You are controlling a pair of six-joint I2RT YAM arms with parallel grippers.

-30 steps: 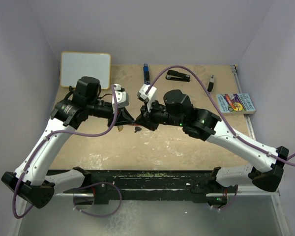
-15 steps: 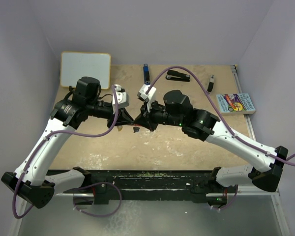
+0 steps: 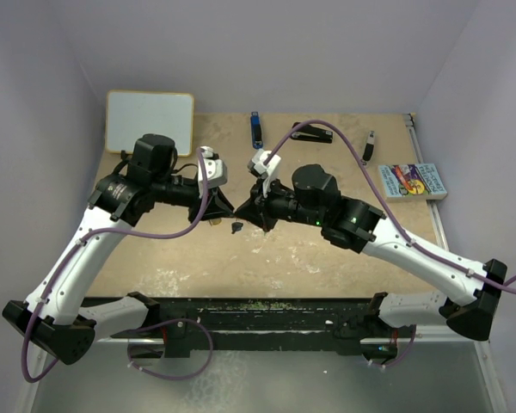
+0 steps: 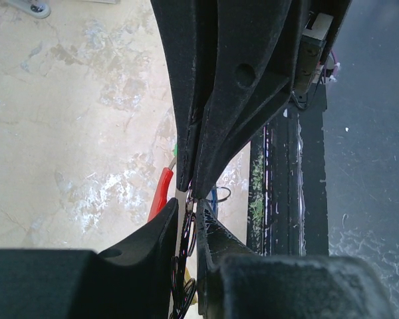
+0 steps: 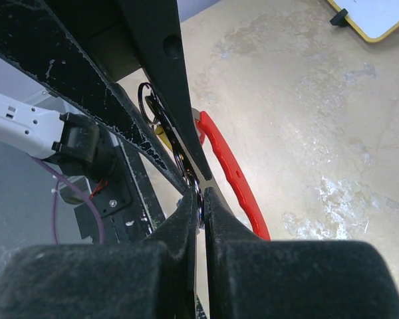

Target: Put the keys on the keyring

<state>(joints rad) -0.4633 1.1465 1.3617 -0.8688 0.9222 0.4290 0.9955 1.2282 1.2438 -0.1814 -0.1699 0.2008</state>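
Keyring [image 5: 230,174] over the middle of the table [image 3: 327,258], where your two grippers meet tip to tip: its red clip runs alongside the fingers, its metal rings caught between them. Your left gripper [image 4: 188,211] is opening slightly around the rings; your right gripper [image 5: 201,199] pinches them. Small dark piece [image 3: 236,227] at 6 o'clock of the tips, too small to identify. Stapler [image 3: 311,132] at 1 o'clock, well apart.
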